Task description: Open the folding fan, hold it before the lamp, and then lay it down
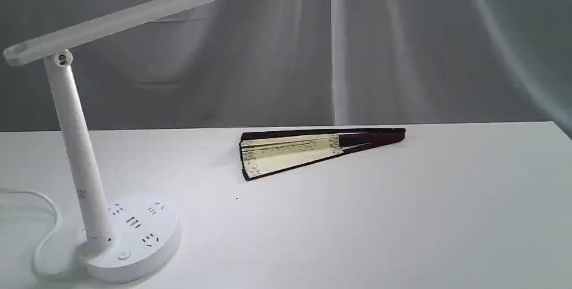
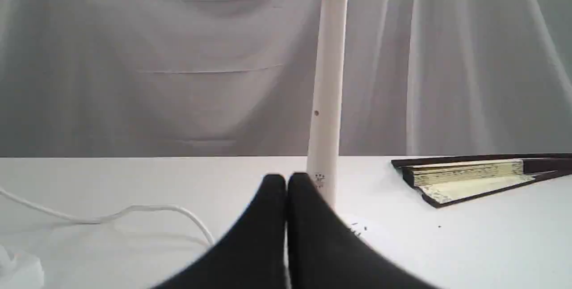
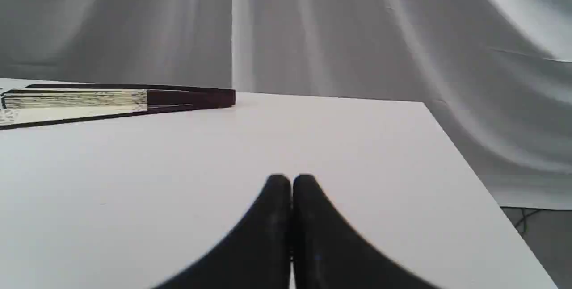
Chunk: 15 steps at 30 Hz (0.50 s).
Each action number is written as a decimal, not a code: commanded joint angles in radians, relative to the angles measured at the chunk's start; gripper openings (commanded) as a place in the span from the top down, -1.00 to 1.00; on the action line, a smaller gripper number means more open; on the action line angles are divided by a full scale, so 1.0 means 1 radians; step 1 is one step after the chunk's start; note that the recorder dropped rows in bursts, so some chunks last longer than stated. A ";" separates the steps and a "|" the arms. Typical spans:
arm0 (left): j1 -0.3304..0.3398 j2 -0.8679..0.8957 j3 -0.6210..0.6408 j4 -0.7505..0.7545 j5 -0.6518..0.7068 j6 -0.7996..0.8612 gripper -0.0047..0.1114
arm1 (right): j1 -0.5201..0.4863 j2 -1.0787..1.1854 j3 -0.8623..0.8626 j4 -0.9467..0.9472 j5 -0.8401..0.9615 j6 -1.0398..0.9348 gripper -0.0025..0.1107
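Both left fingers and right fingers are sitting closed, empty, while the fan is lying part-spread on the tabletop near the lamp, seeming light and easily torn, best gripped by its stiff guards.

Folding fan flat on table, right of lamp, well apart

White lamp, cream fan with maroon ribs, black edging, white table, black fingers
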 commanded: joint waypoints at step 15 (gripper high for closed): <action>0.002 -0.002 0.005 -0.008 -0.017 -0.009 0.92 | 0.004 -0.004 0.004 0.032 -0.041 0.003 0.96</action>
